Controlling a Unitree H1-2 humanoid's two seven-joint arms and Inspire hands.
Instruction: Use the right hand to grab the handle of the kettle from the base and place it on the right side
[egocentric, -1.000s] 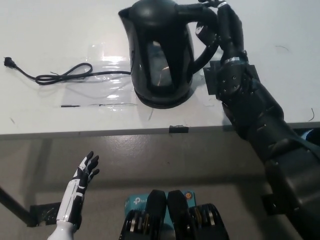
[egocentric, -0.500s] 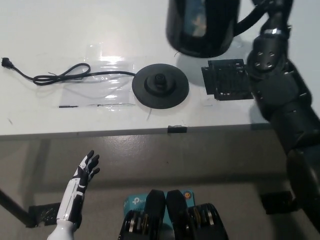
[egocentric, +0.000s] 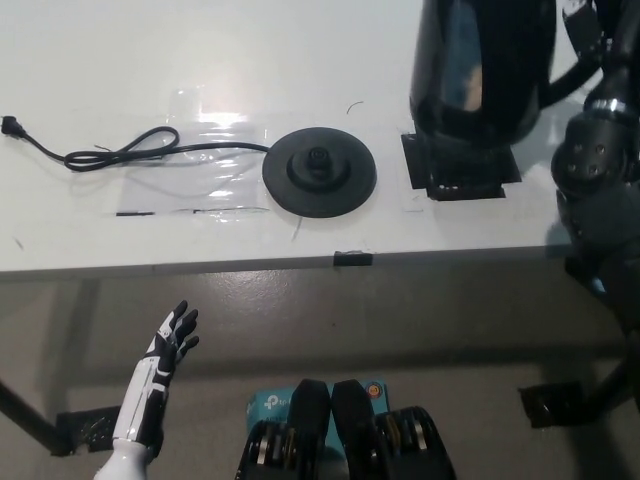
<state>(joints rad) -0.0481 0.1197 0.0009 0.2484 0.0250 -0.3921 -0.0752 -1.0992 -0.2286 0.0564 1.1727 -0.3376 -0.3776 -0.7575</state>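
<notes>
The black kettle (egocentric: 482, 68) is at the upper right of the white table (egocentric: 90, 230), over a black square patch (egocentric: 462, 178), its top cut off by the picture's edge. I cannot tell whether it rests on the patch or hangs just above it. My black right hand (egocentric: 608, 55) is at the kettle's handle (egocentric: 568, 78) on its right side, shut on it and partly out of frame. The round black base (egocentric: 319, 168) lies bare at the table's middle. My white left hand (egocentric: 165, 360) rests open below the table edge, at the lower left.
The base's black power cord (egocentric: 130, 152) runs left to a plug (egocentric: 14, 124) near the table's left side. Clear tape patches (egocentric: 215, 185) lie left of the base. A small black marker (egocentric: 352, 259) sits on the table's front edge.
My right hand has carried the kettle off the base, first up and then right and down, to the black square patch. The left hand has stayed put.
</notes>
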